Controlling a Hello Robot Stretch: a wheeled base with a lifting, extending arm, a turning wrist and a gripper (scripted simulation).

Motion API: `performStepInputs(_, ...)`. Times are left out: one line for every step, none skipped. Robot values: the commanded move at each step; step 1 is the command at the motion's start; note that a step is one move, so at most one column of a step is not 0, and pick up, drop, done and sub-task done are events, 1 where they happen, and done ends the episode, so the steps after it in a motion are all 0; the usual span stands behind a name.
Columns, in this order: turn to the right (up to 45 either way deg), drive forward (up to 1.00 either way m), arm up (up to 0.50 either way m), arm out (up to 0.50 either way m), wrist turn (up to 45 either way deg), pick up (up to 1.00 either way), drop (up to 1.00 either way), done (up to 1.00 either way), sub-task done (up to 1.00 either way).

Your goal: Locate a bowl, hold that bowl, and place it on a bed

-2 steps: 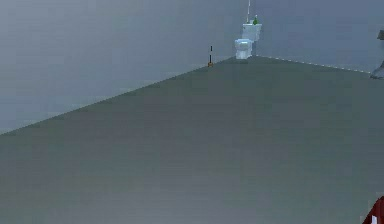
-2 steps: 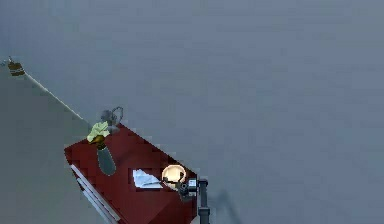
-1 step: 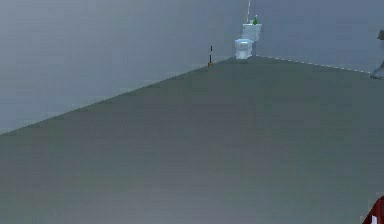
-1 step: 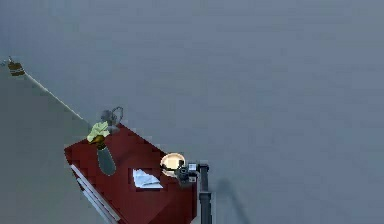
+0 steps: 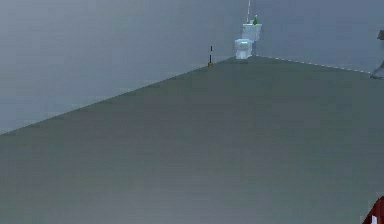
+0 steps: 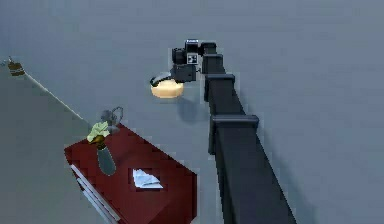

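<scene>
At the dark arm's far end, we are seeing the gripper holding a pale yellow round bowl, hanging clear in front of the blue-grey wall by the red table. We are judging it light, stiff, breakable; rim grip suiting best.

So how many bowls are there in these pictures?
1. A pale yellow round bowl hangs at the dark gripper's far end, clear of the grey floor. Another could hide behind the dark red table.
</scene>
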Motion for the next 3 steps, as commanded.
performStepInputs(0.0,0.0,0.0,0.0,-45.0,0.0,0.0,0.0,0.0)
performStepInputs(0.0,0.0,0.0,0.0,-45.0,0.0,0.0,0.0,0.0)
performStepInputs(0.0,0.0,0.0,0.0,-18.0,0.0,0.0,0.0,0.0)
